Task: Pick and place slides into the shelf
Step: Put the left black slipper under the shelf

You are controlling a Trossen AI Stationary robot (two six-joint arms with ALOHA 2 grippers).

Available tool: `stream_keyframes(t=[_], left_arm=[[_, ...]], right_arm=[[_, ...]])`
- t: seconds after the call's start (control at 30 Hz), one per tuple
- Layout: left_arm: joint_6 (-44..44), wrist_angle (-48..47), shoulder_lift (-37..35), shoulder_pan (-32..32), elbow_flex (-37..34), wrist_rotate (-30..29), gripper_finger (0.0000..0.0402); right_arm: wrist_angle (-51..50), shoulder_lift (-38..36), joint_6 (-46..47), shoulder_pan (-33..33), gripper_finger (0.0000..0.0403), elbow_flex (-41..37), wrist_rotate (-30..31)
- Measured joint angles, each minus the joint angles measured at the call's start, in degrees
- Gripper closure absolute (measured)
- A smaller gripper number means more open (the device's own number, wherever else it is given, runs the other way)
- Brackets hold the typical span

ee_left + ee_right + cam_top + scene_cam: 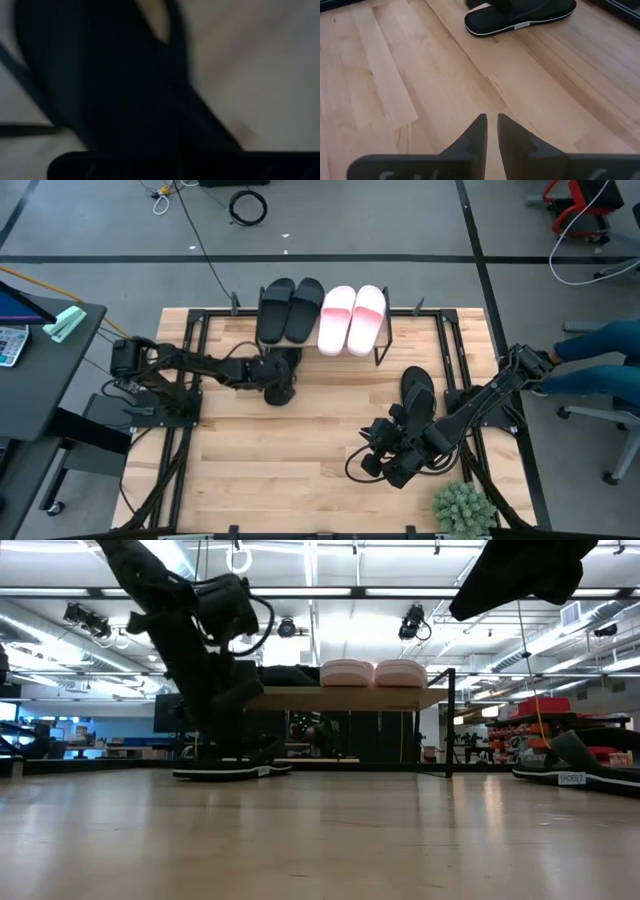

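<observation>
The shelf [350, 697] stands at the table's far edge. Two black slides [290, 310] and two pink slides [352, 318] lie side by side on its board. A third black slide [230, 769] lies flat on the table under the shelf's left end, and my left gripper [278, 378] is right above it, its wrist view filled by the dark slide. A fourth black slide [418, 390] rests sole down on the table's right part. My right gripper [492, 125] hovers shut over bare wood near the right front, apart from that slide [520, 17].
Black metal frame rails [455, 380] run along the table's left and right sides. A green plant [463, 508] sits at the near right corner. A person's legs [600, 340] show beside the table's right edge. Bare wood [300, 460] lies in the middle and near part.
</observation>
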Motion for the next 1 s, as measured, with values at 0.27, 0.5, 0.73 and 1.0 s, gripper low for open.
stream_keyframes(t=[0.27,0.5,0.73,1.0], left_arm=[[-7.4,-0.7,0.0,-11.2,0.0,0.4,0.04],[-6.7,-2.9,-0.1,-14.4,0.0,-4.0,0.04],[-6.0,-3.0,-0.1,-10.5,0.0,-2.9,0.0399],[-6.8,-3.4,-0.1,-13.4,0.0,-1.5,0.04]], right_arm=[[0.0,0.0,0.0,0.0,0.0353,0.0,0.0],[0.0,0.0,0.0,0.0,0.0353,0.0,0.0],[0.0,0.0,0.0,0.0,0.0353,0.0,0.0],[0.0,0.0,0.0,0.0,0.0353,0.0,0.0]])
